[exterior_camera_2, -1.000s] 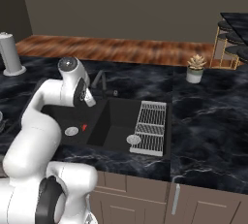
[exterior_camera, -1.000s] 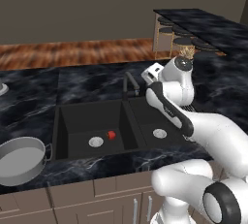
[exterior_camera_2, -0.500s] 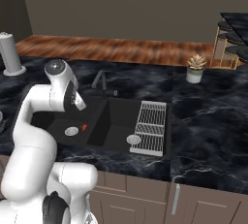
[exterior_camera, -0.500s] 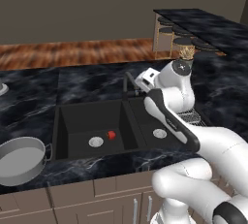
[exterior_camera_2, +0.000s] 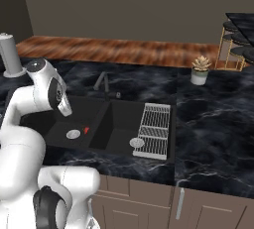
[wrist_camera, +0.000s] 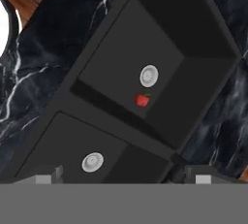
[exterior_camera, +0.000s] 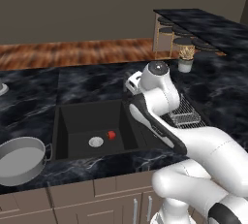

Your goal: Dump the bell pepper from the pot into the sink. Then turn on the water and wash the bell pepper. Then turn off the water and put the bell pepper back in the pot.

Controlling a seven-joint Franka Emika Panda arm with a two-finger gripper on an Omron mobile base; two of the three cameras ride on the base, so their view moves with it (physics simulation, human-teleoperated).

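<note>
Arm has swung left over the sink (exterior_camera: 92, 121); end effector (wrist_camera: 123, 177) open. Bell pepper (exterior_camera: 111, 135) lies beside 1 drain (exterior_camera: 96, 142).

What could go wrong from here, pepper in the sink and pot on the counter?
1. The pepper is tiny and lies right beside the drain on the basin floor, so a pick could slip or nudge it away.
2. The arm hangs over the sink close to the faucet; a wide swing might clip it.
3. The pot sits at the counter's front edge, so a rough drop could shift it.
</note>
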